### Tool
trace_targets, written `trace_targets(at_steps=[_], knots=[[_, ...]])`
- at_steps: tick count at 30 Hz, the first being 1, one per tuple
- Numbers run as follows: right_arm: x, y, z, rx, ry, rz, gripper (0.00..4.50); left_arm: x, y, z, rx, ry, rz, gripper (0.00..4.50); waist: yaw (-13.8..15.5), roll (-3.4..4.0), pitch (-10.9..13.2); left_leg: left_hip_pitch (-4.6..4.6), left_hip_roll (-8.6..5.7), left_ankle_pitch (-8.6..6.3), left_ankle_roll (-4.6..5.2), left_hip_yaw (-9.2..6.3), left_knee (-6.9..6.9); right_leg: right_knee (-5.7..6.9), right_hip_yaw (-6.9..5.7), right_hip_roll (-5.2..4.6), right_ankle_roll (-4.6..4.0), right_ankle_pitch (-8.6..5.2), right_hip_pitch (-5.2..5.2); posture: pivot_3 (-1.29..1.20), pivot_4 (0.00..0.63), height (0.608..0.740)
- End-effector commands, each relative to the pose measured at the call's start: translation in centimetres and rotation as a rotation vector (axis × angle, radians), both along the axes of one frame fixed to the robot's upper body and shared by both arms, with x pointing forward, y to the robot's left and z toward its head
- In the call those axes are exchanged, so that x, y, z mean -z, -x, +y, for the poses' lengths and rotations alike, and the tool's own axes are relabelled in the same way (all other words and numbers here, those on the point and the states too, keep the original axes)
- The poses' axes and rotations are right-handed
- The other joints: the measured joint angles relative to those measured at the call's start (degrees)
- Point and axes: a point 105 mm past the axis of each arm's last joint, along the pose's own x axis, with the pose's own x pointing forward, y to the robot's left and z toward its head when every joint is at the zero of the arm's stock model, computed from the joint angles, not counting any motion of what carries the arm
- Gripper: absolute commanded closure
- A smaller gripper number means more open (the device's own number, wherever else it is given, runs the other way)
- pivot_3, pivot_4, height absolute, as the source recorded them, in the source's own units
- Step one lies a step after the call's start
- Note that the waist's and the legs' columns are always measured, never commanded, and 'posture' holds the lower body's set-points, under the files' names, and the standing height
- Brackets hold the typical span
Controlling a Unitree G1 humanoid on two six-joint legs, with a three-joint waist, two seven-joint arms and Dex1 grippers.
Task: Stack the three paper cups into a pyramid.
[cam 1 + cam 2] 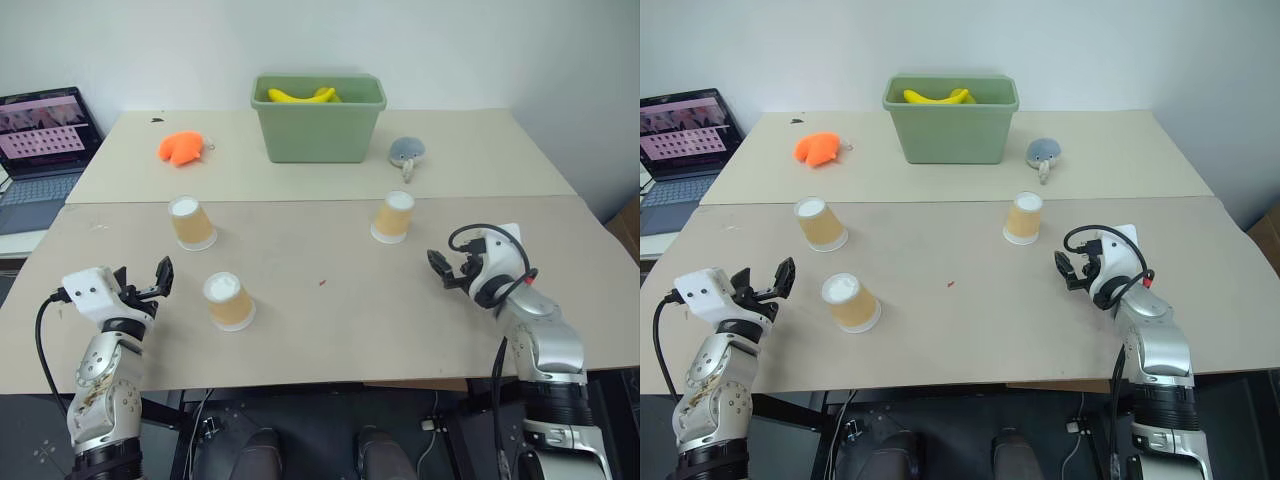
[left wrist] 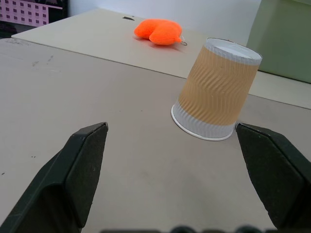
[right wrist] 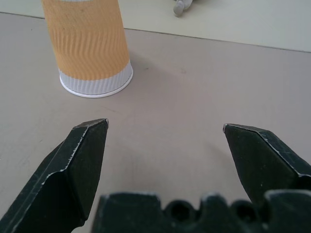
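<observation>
Ahead of the left gripper (image 1: 163, 277), the nearest paper cup (image 1: 229, 301) stands upside down on the tan table (image 1: 330, 320), just off to the claw's inner side and apart from it. A second paper cup (image 1: 192, 222), also inverted, stands farther ahead of the same claw; in the left wrist view this cup (image 2: 216, 90) sits between the lines of the two black fingers (image 2: 77, 170), beyond their tips and touching neither. The left claw is spread wide and holds nothing. Ahead of the right gripper (image 1: 437, 266), toward its inner side, stands the third paper cup (image 1: 393, 217), inverted like the others; the right wrist view shows it (image 3: 90, 46) beyond the tip of one finger (image 3: 80, 160), with bare table between. The right claw is likewise spread wide and empty. All three cups stand singly, well apart from one another, none stacked. Far beyond both claws, at the back of the table, is a green bin (image 1: 318, 118) with yellow bananas (image 1: 300, 96) inside. An orange plush toy (image 1: 182, 147) lies far ahead of the left claw, a grey plush toy (image 1: 406, 152) beyond the third cup. An open laptop (image 1: 40, 150) stands off the table's edge on the left claw's outer side.
</observation>
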Motion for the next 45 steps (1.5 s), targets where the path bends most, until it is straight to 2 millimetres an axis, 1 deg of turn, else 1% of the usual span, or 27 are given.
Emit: trace_targets(at_steps=[1, 4, 6, 9, 11, 12, 13, 15, 16, 18, 20, 23, 25, 27, 31, 36, 39, 42, 45], knots=[[-2.1, -0.6, 0.3, -0.017, 0.016, -0.074, 0.06, -1.0, 0.5, 0.2, 0.003, -0.001, -0.042, 0.00, -0.02, 0.00, 0.00, 0.00, 0.00, 0.00, 0.00, 0.00, 0.00, 0.00, 0.00, 0.00, 0.00, 0.00, 0.00, 0.00, 0.150, 0.732], [-2.4, -0.9, 0.6, -0.039, 0.028, -0.070, 0.06, -0.8, 0.7, 0.3, 0.014, 0.003, -0.040, 0.00, -0.21, 0.00, 0.00, 0.02, 0.01, 0.00, 0.00, 0.02, 0.00, 0.01, 0.03, 0.00, 0.00, 0.00, 0.00, 0.00, 0.150, 0.732], [-2.8, -1.0, 1.2, -0.077, 0.040, -0.069, 0.06, -1.1, 0.8, 0.3, 0.029, 0.011, -0.044, 0.00, -0.16, 0.00, 0.00, 0.02, 0.02, 0.00, 0.00, 0.00, 0.00, 0.01, 0.01, 0.02, 0.00, 0.00, -0.01, 0.00, 0.150, 0.732], [-4.9, -0.6, 4.5, -0.282, 0.030, -0.100, 0.06, -1.8, 1.0, 0.1, 0.077, -0.002, -0.050, 0.00, -0.18, 0.00, 0.00, 0.01, 0.01, 0.00, 0.00, 0.01, 0.00, 0.00, 0.01, 0.01, 0.00, 0.00, -0.01, 0.00, 0.150, 0.732], [-6.5, 1.1, 8.2, -0.544, 0.038, -0.102, 0.06, -2.5, 1.2, -0.5, 0.132, -0.017, -0.058, 0.00, -0.21, 0.02, 0.02, 0.00, 0.02, 0.00, 0.00, 0.00, 0.00, 0.00, 0.01, 0.01, 0.00, 0.00, -0.02, 0.00, 0.150, 0.732], [-6.9, 2.3, 9.7, -0.668, 0.048, -0.097, 0.06, -2.8, 1.2, -0.8, 0.159, -0.025, -0.061, 0.00, -0.22, 0.03, 0.02, 0.00, 0.02, 0.00, 0.00, 0.00, -0.01, 0.00, 0.01, 0.02, 0.00, 0.00, -0.03, 0.00, 0.150, 0.732], [-7.2, 4.0, 11.4, -0.814, 0.066, -0.092, 0.06, -3.2, 1.4, -1.3, 0.195, -0.026, -0.063, 0.00, -0.20, 0.03, 0.02, 0.00, 0.04, -0.01, 0.01, -0.01, -0.02, 0.00, 0.00, 0.03, 0.00, 0.00, -0.03, 0.00, 0.150, 0.732], [-7.5, 6.8, 13.3, -1.026, 0.095, -0.068, 0.06, -3.8, 1.6, -2.2, 0.272, -0.027, -0.056, 0.00, -0.15, 0.02, 0.02, -0.01, 0.05, -0.02, 0.03, -0.03, -0.01, -0.03, -0.02, 0.03, 0.01, 0.00, -0.01, 0.00, 0.150, 0.732], [-7.6, 8.4, 14.3, -1.137, 0.108, -0.052, 0.06, -4.3, 2.0, -3.1, 0.344, -0.036, -0.050, 0.00, -0.15, 0.02, 0.03, 0.00, 0.05, -0.03, 0.04, -0.07, -0.01, -0.09, -0.08, 0.02, 0.01, -0.01, 0.05, 0.00, 0.150, 0.732], [-7.8, 9.8, 15.5, -1.251, 0.129, -0.040, 0.06, -4.9, 2.8, -5.0, 0.488, -0.061, -0.023, 0.00, -0.15, -0.01, 0.04, 0.00, 0.05, -0.03, 0.04, -0.07, 0.00, -0.16, -0.09, 0.01, 0.01, -0.01, 0.08, 0.00, 0.150, 0.732], [-7.7, 9.8, 16.3, -1.282, 0.147, -0.041, 0.06, -4.9, 3.9, -6.9, 0.643, -0.092, 0.025, 0.00, -0.15, -0.02, 0.05, 0.02, 0.05, -0.03, 0.04, -0.06, 0.01, -0.12, -0.09, 0.01, 0.01, 0.00, 0.07, 0.00, 0.150, 0.732], [-7.4, 9.3, 16.9, -1.283, 0.155, -0.041, 0.06, -4.7, 5.8, -8.9, 0.844, -0.098, 0.112, 0.00, -0.09, 0.01, 0.05, 0.08, 0.07, -0.03, 0.04, -0.06, 0.00, -0.08, -0.09, 0.02, -0.01, -0.01, 0.08, 0.00, 0.150, 0.732], [-7.0, 9.1, 17.2, -1.279, 0.155, -0.039, 0.06, -4.4, 6.7, -9.7, 0.945, -0.118, 0.168, 0.00, -0.11, -0.02, 0.06, 0.08, 0.11, -0.03, 0.04, -0.05, -0.01, -0.10, -0.09, 0.05, -0.03, -0.03, 0.06, 0.00, 0.150, 0.732], [-6.6, 8.9, 17.4, -1.269, 0.162, -0.040, 0.06, -4.2, 7.1, -9.9, 1.003, -0.122, 0.206, 0.00, -0.06, 0.00, 0.08, 0.04, 0.07, -0.03, 0.04, -0.02, -0.02, -0.09, -0.08, 0.02, -0.03, -0.03, 0.02, 0.00, 0.150, 0.732], [-6.5, 9.1, 17.5, -1.253, 0.143, -0.048, 0.06, -3.0, 6.2, -9.5, 1.024, -0.190, 0.265, 0.00, 0.00, 0.01, 0.08, 0.04, 0.08, -0.03, 0.04, -0.04, -0.02, -0.10, -0.09, 0.03, -0.03, -0.03, 0.02, 0.00, 0.150, 0.732], [-6.6, 9.2, 17.3, -1.218, 0.119, -0.060, 0.06, -3.0, 4.1, -9.1, 1.007, -0.274, 0.247, 0.00, 0.08, -0.01, 0.09, 0.02, 0.08, -0.03, 0.04, -0.04, -0.02, -0.12, -0.10, 0.03, -0.03, -0.03, 0.02, 0.00, 0.150, 0.732], [-6.6, 9.1, 17.2, -1.200, 0.108, -0.066, 0.06, -2.8, 3.3, -9.2, 1.004, -0.328, 0.236, 0.00, 0.05, -0.01, 0.09, 0.00, 0.07, -0.03, 0.04, -0.04, -0.03, -0.12, -0.10, 0.03, -0.03, -0.03, 0.00, 0.00, 0.150, 0.732], [-6.7, 8.9, 17.1, -1.169, 0.099, -0.075, 0.06, -2.3, 3.1, -10.3, 1.066, -0.429, 0.223, 0.00, -0.01, -0.01, 0.09, 0.00, 0.08, -0.03, 0.04, -0.04, -0.03, -0.10, -0.09, 0.03, -0.03, -0.03, -0.01, 0.00, 0.150, 0.732], [-6.7, 8.9, 17.0, -1.154, 0.093, -0.079, 0.06, -2.1, 3.2, -11.0, 1.119, -0.449, 0.218, 0.00, -0.08, -0.01, 0.09, -0.01, 0.08, -0.03, 0.04, -0.03, -0.03, -0.09, -0.09, 0.04, -0.03, -0.03, -0.03, 0.00, 0.150, 0.732]])
